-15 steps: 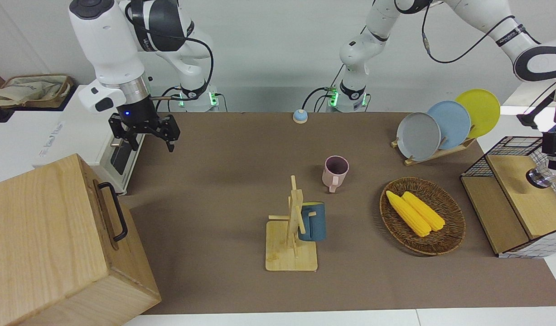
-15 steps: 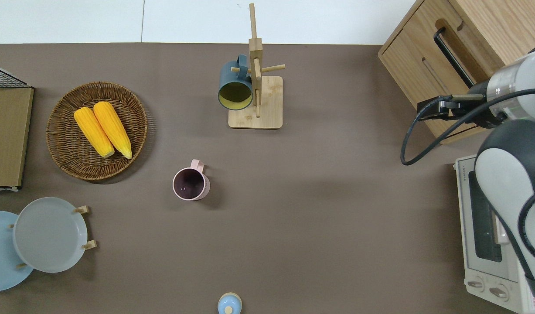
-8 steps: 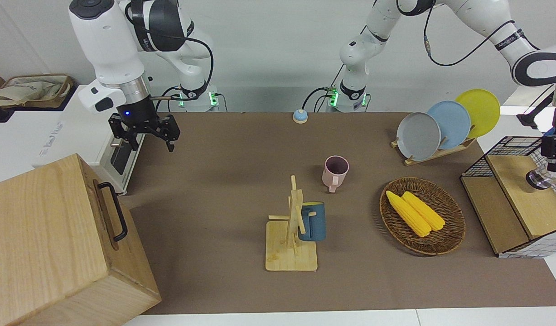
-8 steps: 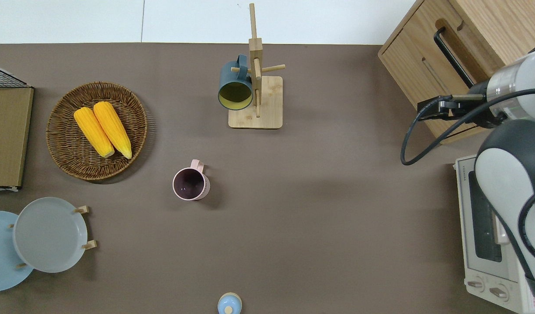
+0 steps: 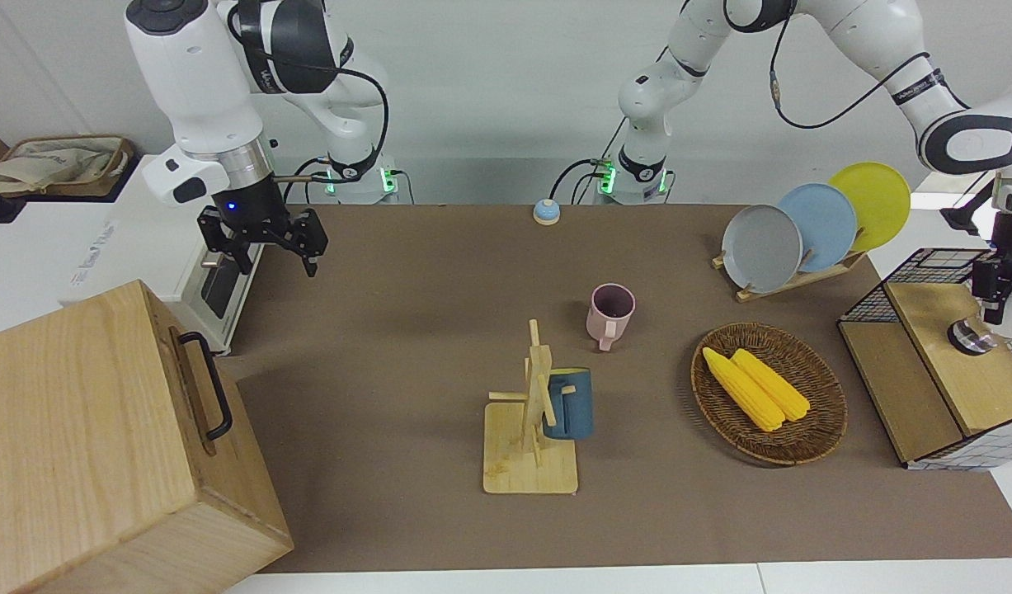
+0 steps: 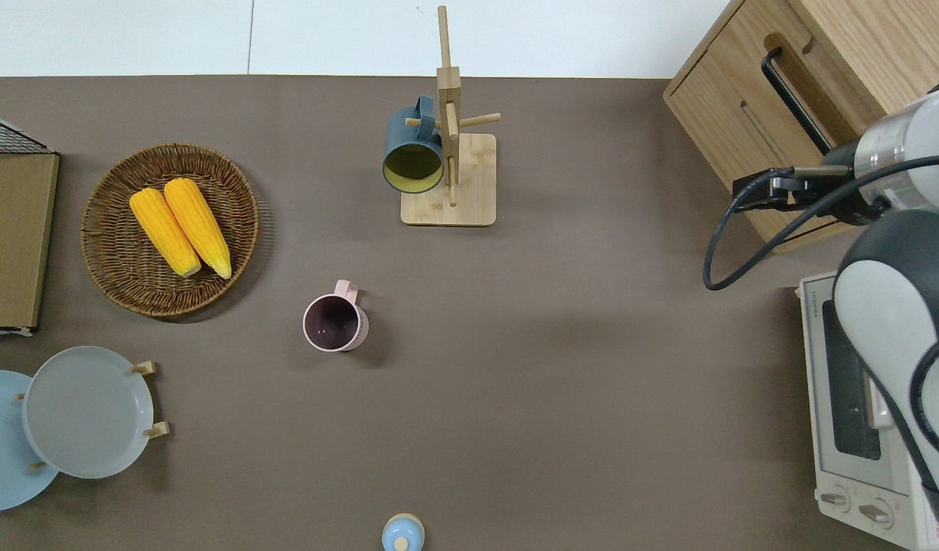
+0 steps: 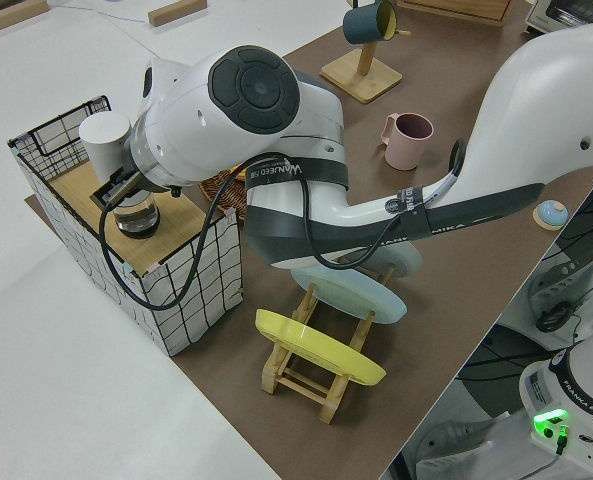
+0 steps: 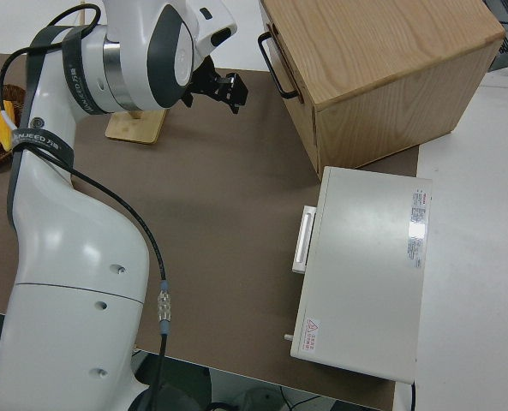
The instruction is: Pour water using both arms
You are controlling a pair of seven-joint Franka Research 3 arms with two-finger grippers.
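Front view: your left claw (image 5: 994,289) hangs over the wooden top of the wire crate (image 5: 926,272), right above a small glass vessel (image 5: 971,337) standing on that top. Whether its fingers are spread or pressed together, I cannot tell from here. Your right claw (image 5: 262,239) hangs spread and empty, well apart from the crate, beside the toaster oven (image 5: 217,289).

Overhead view: the left claw is out of sight. The pink mug (image 6: 335,323) stands upright on the brown worktop (image 6: 561,367), well apart from the crate, its mouth open upward; it looks like the likely thing to pour into.

Left side view: the left claw (image 7: 121,190) sits at the rim of the glass vessel (image 7: 136,215) on the crate's top. Judging from this, you are at the set-down step. Open the fingers gently to let go of the glass; glass is slick. Leave it standing on the crate's top.
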